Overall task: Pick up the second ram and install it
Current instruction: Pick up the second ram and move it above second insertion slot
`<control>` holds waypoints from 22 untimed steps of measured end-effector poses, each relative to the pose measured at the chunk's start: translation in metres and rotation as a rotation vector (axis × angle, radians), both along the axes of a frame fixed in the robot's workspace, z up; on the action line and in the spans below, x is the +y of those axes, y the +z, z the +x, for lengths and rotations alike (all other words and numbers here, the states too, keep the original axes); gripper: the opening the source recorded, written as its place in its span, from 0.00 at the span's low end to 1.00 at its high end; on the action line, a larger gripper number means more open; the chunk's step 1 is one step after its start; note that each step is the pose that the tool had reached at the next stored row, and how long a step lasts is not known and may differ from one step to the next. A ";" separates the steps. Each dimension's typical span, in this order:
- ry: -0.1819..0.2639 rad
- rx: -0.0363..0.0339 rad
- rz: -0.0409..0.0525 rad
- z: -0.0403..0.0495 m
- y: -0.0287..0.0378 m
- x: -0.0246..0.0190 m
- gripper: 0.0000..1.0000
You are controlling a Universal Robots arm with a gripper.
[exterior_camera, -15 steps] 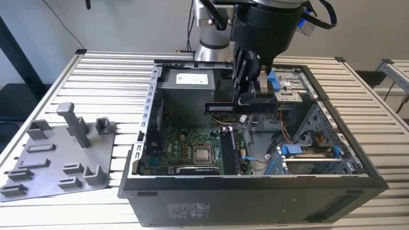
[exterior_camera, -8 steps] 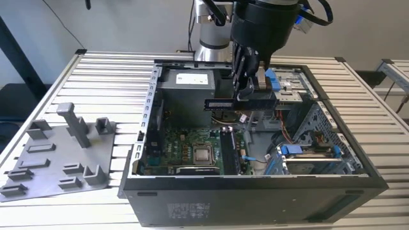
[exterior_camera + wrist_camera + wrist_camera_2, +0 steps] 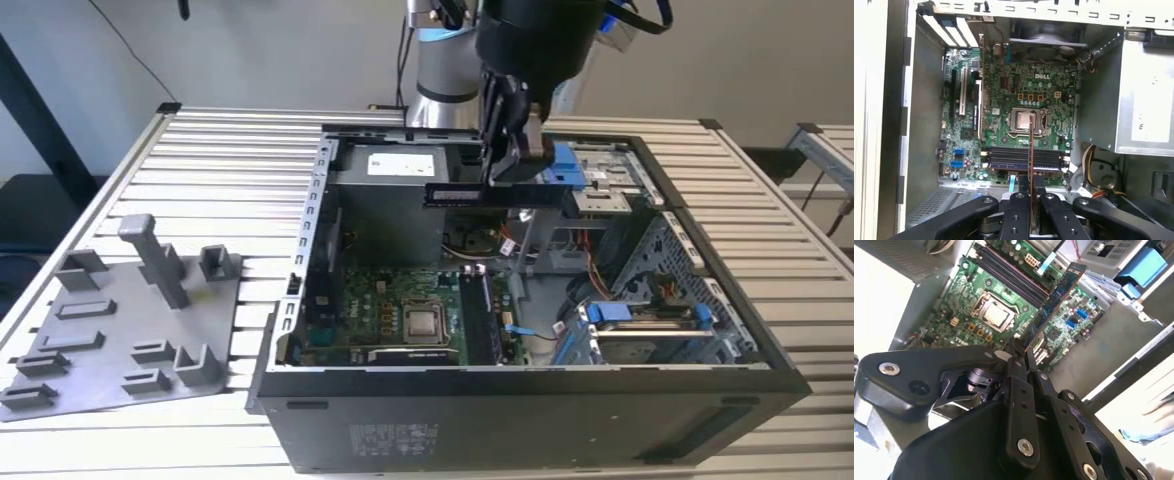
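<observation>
Second ram (image 3: 461, 194): one thin, flat, long board. Blue-green face with dark chips in the second wrist view (image 3: 1056, 292), a slim dark bar edge-on in the first wrist view (image 3: 1031, 145). Held in the air over the open case, toward its far edge, clear of the motherboard.
Gripper (image 3: 518, 178): black jointed links with round screw heads; fingers pinching the second ram.
Case (image 3: 534, 400): one dark sheet-metal box, side panel off, mid-tabletop.
Motherboard (image 3: 387, 300): green, densely studded; one square silvery socket (image 3: 1021, 121), long dark parallel slots (image 3: 1004, 159) beside it.
Fixture plate (image 3: 80, 400): matte grey plastic, low blocks and one tall post (image 3: 147, 250), by the tabletop's edge on the exterior view's left.
Tabletop (image 3: 227, 150): pale ribbed slats.
</observation>
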State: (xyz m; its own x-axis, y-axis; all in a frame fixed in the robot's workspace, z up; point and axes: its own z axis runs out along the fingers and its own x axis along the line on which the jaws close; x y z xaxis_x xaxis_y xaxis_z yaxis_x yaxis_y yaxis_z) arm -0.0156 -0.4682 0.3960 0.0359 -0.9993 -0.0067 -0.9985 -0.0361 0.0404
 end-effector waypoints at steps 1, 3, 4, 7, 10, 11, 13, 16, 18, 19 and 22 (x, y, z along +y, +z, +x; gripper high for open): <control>0.000 0.0000 -0.0001 0.0000 0.0000 0.0040 0.14; 0.000 0.0000 -0.0003 0.0000 0.0000 0.0123 0.14; 0.000 0.0000 -0.0005 0.0000 0.0001 0.0161 0.14; 0.000 0.0000 -0.0003 0.0000 0.0000 0.0267 0.14; 0.000 0.0000 -0.0003 0.0000 -0.0001 0.0376 0.14; 0.000 0.0000 -0.0004 0.0000 -0.0001 0.0406 0.14; 0.000 0.0000 -0.0005 0.0001 -0.0001 0.0424 0.14; 0.000 0.0000 -0.0003 0.0000 -0.0001 0.0424 0.14; 0.000 0.0000 -0.0003 0.0000 -0.0001 0.0426 0.14; 0.000 -0.0001 -0.0002 0.0002 -0.0001 0.0427 0.14; 0.000 -0.0001 -0.0003 0.0024 -0.0001 0.0437 0.14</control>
State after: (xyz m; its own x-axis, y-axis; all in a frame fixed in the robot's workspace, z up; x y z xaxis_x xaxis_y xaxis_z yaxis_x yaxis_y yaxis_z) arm -0.0132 -0.4245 0.3958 0.0359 -0.9993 -0.0064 -0.9985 -0.0361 0.0403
